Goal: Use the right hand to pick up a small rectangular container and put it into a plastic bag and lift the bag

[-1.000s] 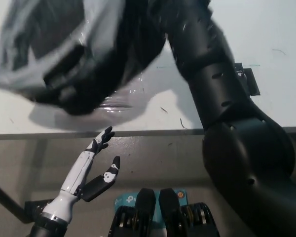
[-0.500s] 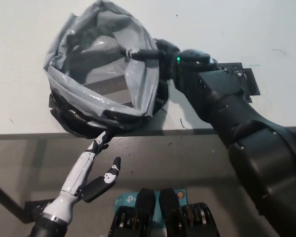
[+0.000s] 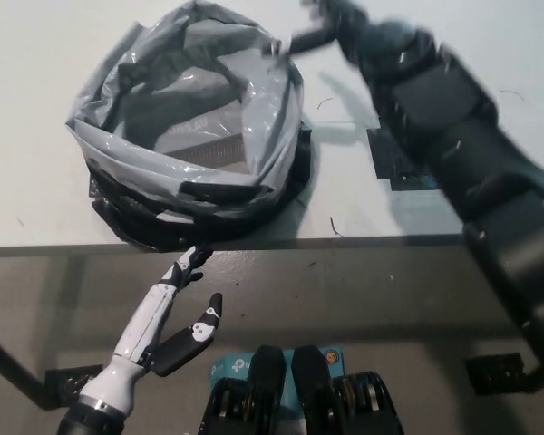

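Container (image 3: 208, 149) lies inside bag (image 3: 118, 149) on table (image 3: 36, 54); blurred right hand (image 3: 331, 25) at rim, grip open; left hand (image 3: 168, 313) spread, idle; lift pending.

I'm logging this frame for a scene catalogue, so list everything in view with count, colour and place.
plastic bag: one, grey outside with black at its base, standing open on the white table, upper left of centre.
container: one, pale with a dark ribbed band, lying inside the bag; details unclear.
black patch: one, flat on the table right of the bag, partly under the right arm.
table: one, white top with a grey front edge across the middle.
left hand: white with black parts, fingers apart, holding nothing, below the table edge at lower left.
right hand: black, blurred, at the bag's upper right rim; open, holding nothing.
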